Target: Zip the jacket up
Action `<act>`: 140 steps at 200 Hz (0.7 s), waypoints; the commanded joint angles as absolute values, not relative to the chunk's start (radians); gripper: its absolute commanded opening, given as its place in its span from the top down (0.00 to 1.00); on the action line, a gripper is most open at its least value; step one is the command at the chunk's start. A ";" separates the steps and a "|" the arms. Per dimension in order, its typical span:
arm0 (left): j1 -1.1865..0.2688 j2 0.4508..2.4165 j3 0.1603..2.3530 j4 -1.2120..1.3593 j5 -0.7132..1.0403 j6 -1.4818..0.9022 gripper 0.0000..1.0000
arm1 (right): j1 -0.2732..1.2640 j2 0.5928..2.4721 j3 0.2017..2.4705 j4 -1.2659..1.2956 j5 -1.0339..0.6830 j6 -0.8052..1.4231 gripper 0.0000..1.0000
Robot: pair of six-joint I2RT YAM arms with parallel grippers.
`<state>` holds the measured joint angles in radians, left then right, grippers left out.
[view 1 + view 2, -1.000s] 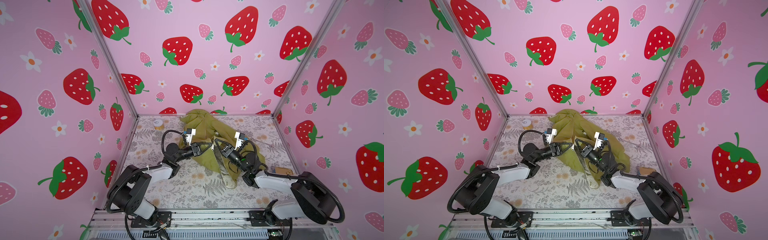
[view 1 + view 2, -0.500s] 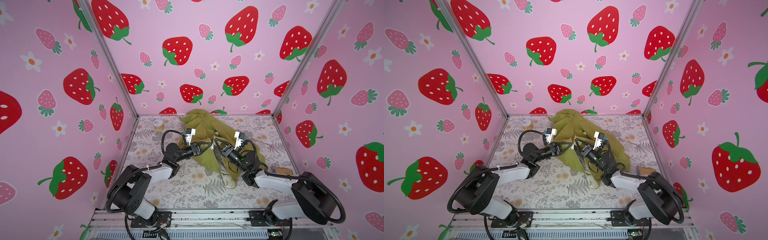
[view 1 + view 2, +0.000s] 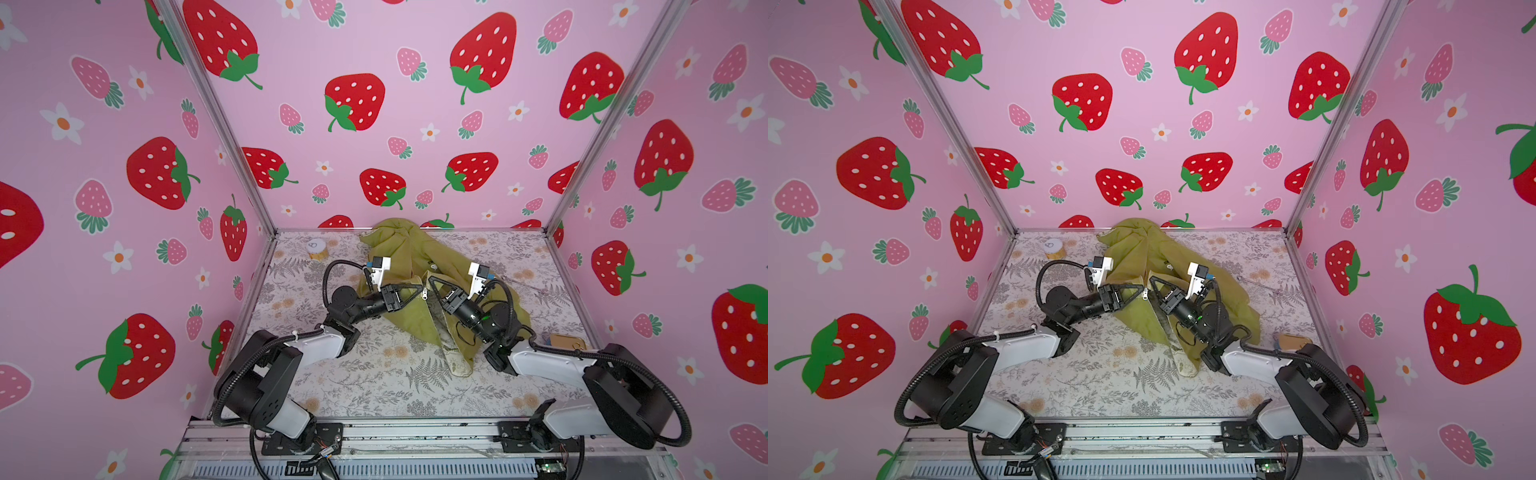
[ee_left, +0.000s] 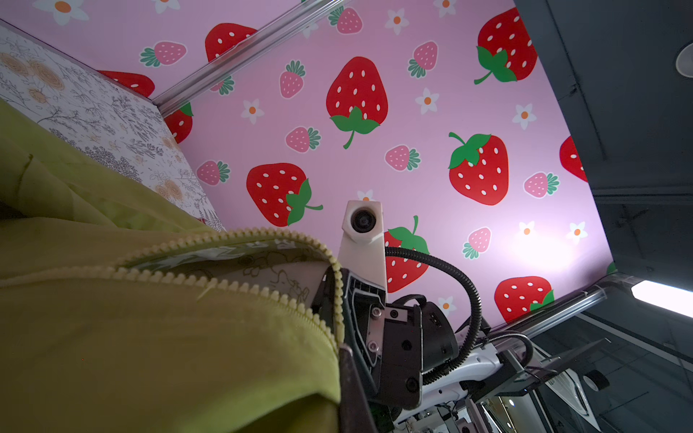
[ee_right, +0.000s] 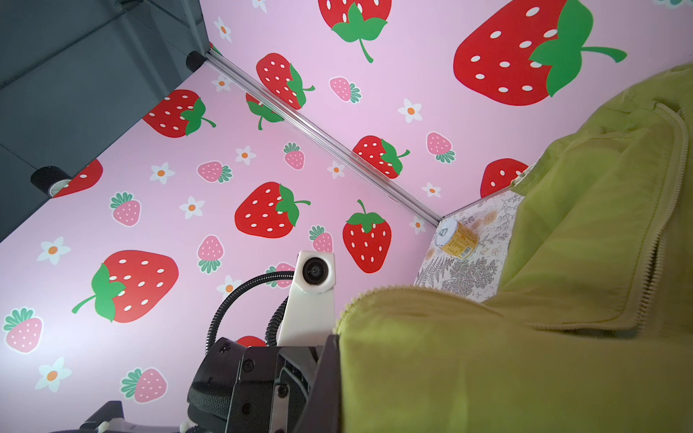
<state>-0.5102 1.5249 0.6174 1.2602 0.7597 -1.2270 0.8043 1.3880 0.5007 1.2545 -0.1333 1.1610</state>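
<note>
The jacket (image 3: 407,249) is light, limp, thin fabric; left hand (image 3: 417,288) and right hand (image 3: 432,281) each pinch a zipper edge beside the pull (image 3: 424,295), likely the best hold.

We note the jacket (image 3: 415,257) heaped from the back wall to mid-tabletop (image 3: 374,386), blocking the centre and much of the right half. The left pincer (image 3: 419,287) and right pincer (image 3: 430,280) meet almost tip to tip over its front edges, each clamped on fabric, so nothing passes between them. Open room: the near-centre strip and the left side beside the jacket, apart from a small can (image 3: 316,248) in the far left corner. At right, a thin rod (image 3: 524,285) and a tan object (image 3: 567,341) by the wall narrow the lane.
</note>
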 commanded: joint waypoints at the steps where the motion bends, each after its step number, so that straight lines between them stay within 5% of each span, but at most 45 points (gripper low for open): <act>1: -0.513 1.501 0.614 1.326 0.778 -1.233 1.00 | 0.817 1.369 0.527 1.286 -0.131 1.157 1.00; 140: -0.513 1.495 0.618 1.332 0.778 -1.244 1.00 | 0.817 1.361 0.527 1.266 -0.117 1.138 1.00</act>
<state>-0.5106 1.5242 0.6140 1.2602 0.7601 -1.2285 0.8055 1.3880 0.5007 1.2449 -0.1226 1.1488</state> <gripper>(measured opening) 0.063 0.051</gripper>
